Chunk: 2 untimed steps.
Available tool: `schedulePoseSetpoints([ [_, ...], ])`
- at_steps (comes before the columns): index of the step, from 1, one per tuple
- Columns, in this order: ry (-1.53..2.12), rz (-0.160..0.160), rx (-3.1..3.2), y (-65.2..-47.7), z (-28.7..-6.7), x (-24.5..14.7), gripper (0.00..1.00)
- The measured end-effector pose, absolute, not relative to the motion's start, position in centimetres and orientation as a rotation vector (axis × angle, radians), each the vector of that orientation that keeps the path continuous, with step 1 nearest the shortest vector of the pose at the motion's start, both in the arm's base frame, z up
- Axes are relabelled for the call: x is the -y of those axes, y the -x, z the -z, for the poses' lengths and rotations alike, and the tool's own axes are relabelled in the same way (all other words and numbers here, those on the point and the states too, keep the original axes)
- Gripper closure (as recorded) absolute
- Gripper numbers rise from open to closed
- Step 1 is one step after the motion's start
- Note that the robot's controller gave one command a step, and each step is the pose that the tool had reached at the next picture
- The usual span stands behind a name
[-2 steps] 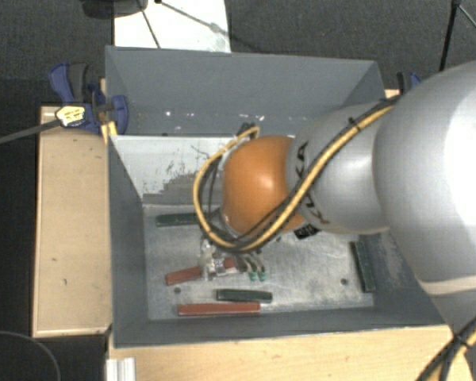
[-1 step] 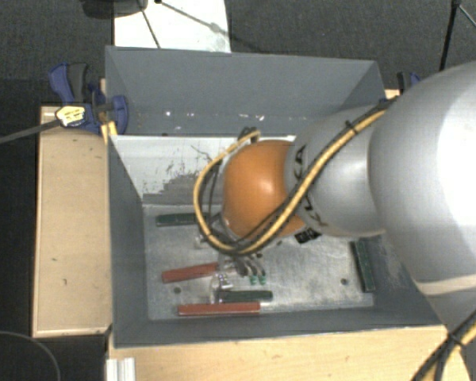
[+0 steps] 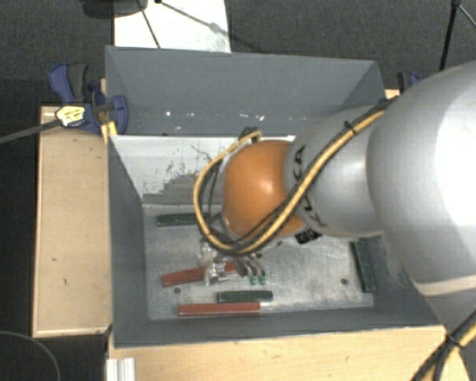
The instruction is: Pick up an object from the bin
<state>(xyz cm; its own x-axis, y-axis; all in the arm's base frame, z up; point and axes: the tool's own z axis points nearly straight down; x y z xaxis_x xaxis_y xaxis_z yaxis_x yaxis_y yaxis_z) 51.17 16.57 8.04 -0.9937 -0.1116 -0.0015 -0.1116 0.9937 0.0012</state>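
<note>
Red-brown flat bar is the thing nearest to the gripper, and I judge it to be the one to pick. It lies on the floor of the grey bin, in the left half and toward the front. Its long axis goes nearly left to right, with the right end a little more toward the back. The left end is free and easy to see. The right end goes under the gripper, which stands low over the floor at this end. So the bar stretches away from the gripper to the left, and a grasp should close across its short width, not along its length.

Whether the gripper is wide or narrow I cannot tell, because the orange cover and the cables of the wrist hide much of it. I also cannot tell if it already touches the bar.

Behind the red-brown bar, apart from it, lies a back green bar. In front, near the front wall, a red bar lies almost parallel. A front green bar lies just beside the gripper and could be caught by mistake. A right green bar lies well apart, with its axis going front to back.
</note>
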Motion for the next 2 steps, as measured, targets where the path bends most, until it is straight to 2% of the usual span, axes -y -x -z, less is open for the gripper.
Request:
schedulePoseSetpoints([
  [1, 0.174, -0.002, -3.135, -51.2, -8.0, -16.6, 1.0],
  [2, 0.203, -0.001, -3.133, -50.8, -19.0, -17.1, 1.0],
])
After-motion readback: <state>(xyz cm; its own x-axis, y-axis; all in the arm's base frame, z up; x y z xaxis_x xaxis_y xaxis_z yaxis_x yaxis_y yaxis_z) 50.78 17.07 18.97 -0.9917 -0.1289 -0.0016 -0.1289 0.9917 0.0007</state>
